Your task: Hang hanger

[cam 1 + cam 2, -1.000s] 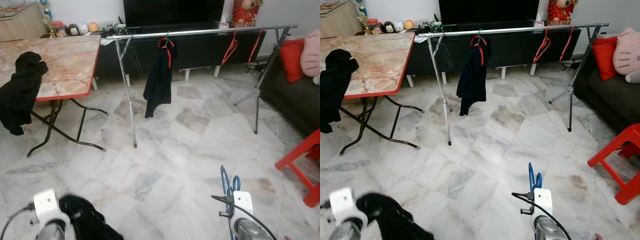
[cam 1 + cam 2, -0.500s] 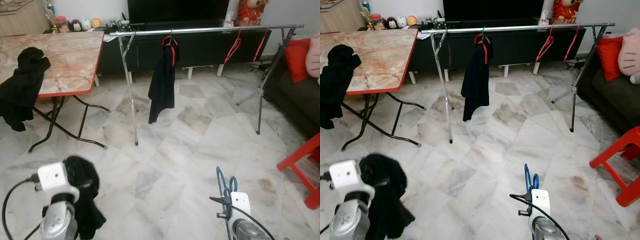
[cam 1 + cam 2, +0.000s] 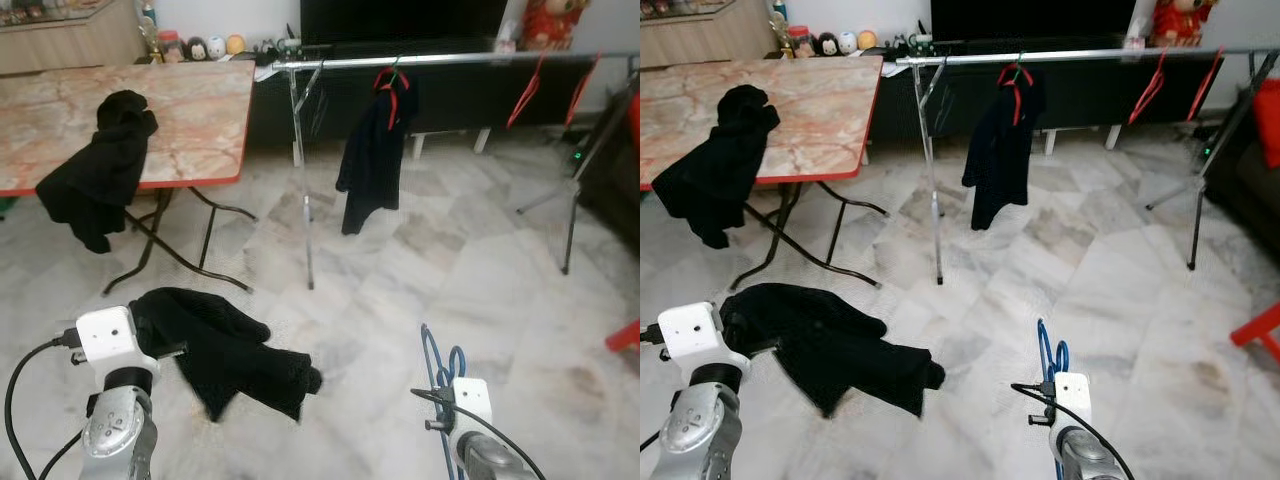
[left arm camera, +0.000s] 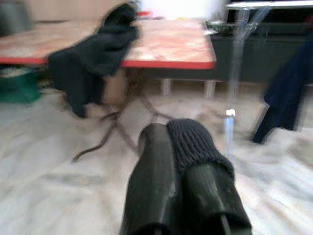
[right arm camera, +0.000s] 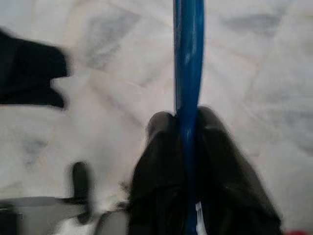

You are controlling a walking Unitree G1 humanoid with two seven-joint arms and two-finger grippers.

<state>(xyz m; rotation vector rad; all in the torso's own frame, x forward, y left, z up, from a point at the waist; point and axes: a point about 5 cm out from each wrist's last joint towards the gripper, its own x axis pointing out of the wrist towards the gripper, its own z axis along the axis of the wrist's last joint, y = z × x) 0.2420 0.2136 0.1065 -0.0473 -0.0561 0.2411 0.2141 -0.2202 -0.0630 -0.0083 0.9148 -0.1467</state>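
My right gripper is shut on a blue hanger, which sticks up in front of my right wrist as the blue hanger. My left gripper is shut on the knit edge of a black garment, which spreads out to the right, well above the floor. Ahead stands a silver clothes rack. A dark garment on a red hanger hangs near its left end. Two bare red hangers hang further right on the rail.
A folding table with a marble-pattern top stands at the left, with another black garment draped over its edge. A dark TV cabinet runs behind the rack. A red stool corner shows at the right. Pale marble floor lies between me and the rack.
The camera has turned left, so the rack and table sit further right. My left arm has come up and the black garment has swung out to the right. The right gripper still holds the hanger.
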